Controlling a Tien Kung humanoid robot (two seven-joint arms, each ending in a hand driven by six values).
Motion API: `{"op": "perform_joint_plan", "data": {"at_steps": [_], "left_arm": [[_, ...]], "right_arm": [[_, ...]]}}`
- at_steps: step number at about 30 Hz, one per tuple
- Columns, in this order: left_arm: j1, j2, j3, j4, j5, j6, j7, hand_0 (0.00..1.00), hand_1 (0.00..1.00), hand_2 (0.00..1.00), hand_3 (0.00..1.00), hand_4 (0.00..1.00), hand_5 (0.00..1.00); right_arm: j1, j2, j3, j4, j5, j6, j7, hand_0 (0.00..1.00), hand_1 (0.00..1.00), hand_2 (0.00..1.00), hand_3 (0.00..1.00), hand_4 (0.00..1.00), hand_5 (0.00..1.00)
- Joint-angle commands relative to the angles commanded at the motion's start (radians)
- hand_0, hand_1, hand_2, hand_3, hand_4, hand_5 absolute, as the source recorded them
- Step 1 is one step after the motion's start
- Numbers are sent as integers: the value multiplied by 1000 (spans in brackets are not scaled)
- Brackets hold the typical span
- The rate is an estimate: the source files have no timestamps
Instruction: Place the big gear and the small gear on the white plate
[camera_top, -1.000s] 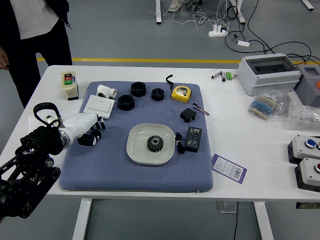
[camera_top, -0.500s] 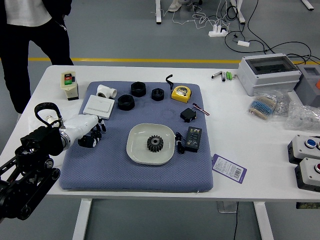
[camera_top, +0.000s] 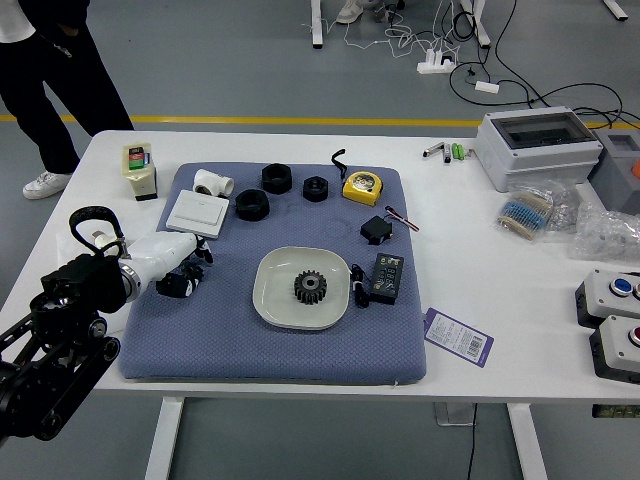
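My left hand (camera_top: 188, 268), white-backed, is over the left part of the blue-grey mat, just below the white box. How its far side stands, and whether it holds anything, I cannot make out. The white plate (camera_top: 274, 298) lies right of it, near the mat's middle, with a gap between them. One dark toothed gear (camera_top: 310, 287) lies on the plate; its size class is unclear. No second gear is recognisable. My right hand is out of view.
Behind the hand are a white box (camera_top: 197, 213), a white pipe fitting (camera_top: 213, 183) and black rings (camera_top: 252, 205). Right of the plate lie a cable (camera_top: 360, 287) and black adapter (camera_top: 387, 278). A person (camera_top: 60, 90) stands at the far left.
The person has stepped to the left, and a white shoe now shows. My left hand has shifted only slightly in place. Plate and gear are unmoved.
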Motion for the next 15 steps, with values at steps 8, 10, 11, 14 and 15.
{"op": "perform_joint_plan", "data": {"at_steps": [8,10,11,14,15], "left_arm": [[1,1,-5,-10,0,2,0,532,714,780,739,708,2],[1,1,-5,-10,0,6,-1,532,714,780,739,708,2],[0,0,-5,-10,-1,10,-2,532,714,780,739,708,2],[1,0,-5,-10,-5,20,-4,527,710,779,710,703,2],[1,-1,-5,-10,-9,26,-4,527,710,779,710,703,2]], "right_arm": [[0,0,-1,0,2,0,1,627,652,747,552,752,706],[0,0,-1,0,2,0,1,627,652,747,552,752,706],[0,0,-1,0,3,0,1,627,652,747,552,752,706],[0,0,-1,0,3,0,0,627,653,747,552,752,707],[0,0,0,0,3,0,0,627,653,747,552,752,707]]}}
